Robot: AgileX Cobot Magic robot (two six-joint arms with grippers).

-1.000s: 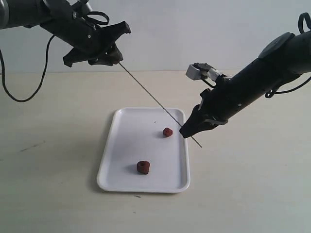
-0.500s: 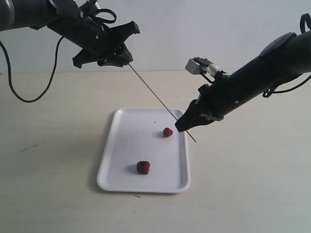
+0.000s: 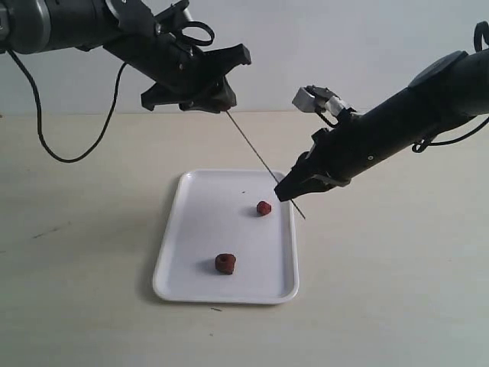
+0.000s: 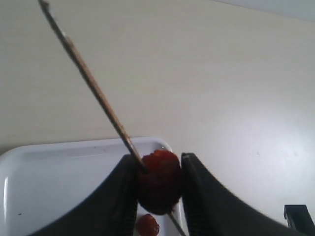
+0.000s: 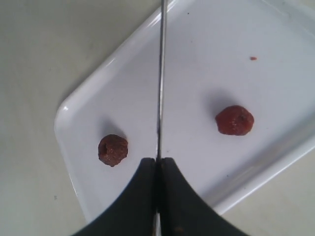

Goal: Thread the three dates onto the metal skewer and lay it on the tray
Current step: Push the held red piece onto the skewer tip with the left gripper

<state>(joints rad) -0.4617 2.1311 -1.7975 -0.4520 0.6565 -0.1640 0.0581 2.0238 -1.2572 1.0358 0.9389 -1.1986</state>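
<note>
The thin metal skewer (image 3: 263, 163) slants in the air over the white tray (image 3: 202, 222). My left gripper (image 3: 220, 104) is at its upper end, shut on one date (image 4: 160, 179) that the skewer (image 4: 93, 88) runs through. My right gripper (image 3: 285, 193) is shut on the skewer (image 5: 161, 73) near its lower end, above the tray's right rim; a short tip sticks out below it. Two more dates lie loose on the tray, one (image 3: 263, 207) just left of the right gripper and one (image 3: 225, 263) near the front. In the right wrist view they lie either side of the rod (image 5: 112, 149) (image 5: 235, 120).
The tray (image 5: 197, 59) rests on a pale tabletop (image 3: 382, 290), with a tiny reddish speck (image 5: 253, 58) on its floor. A black cable (image 3: 46, 145) hangs from the left arm at the far left. A white part (image 3: 309, 97) sits on the right arm's wrist.
My left gripper has moved right along the skewer with its date, closer to the right gripper. The skewer now stands steeper and the right gripper sits slightly higher. The loose dates have not moved.
</note>
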